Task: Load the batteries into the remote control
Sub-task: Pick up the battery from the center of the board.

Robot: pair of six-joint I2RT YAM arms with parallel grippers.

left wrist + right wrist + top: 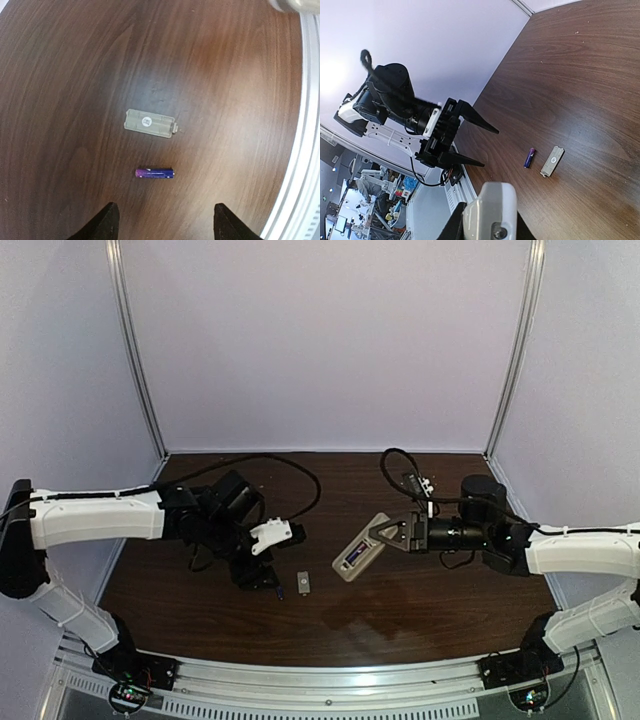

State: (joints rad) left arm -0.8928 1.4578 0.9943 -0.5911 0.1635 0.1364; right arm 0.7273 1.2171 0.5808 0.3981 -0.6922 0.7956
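Purple battery (155, 173) is lying left of the grey cover (150, 123), under the spread left end effector (164, 215); right end effector (381, 537) is pinching the beige-backed remote (358, 548).

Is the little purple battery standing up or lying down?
Lying down. The small purple-blue cylindrical battery rests on its side on the brown wooden table.

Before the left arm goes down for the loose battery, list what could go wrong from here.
The small purple-blue cylindrical battery lies under the open left gripper, ends toward its fingers; squeezed end to end, it may pop out. The flat grey-white plastic cover lies close by and could get knocked. The right gripper holds the slim white remote control by one end, so pushing may lever it.
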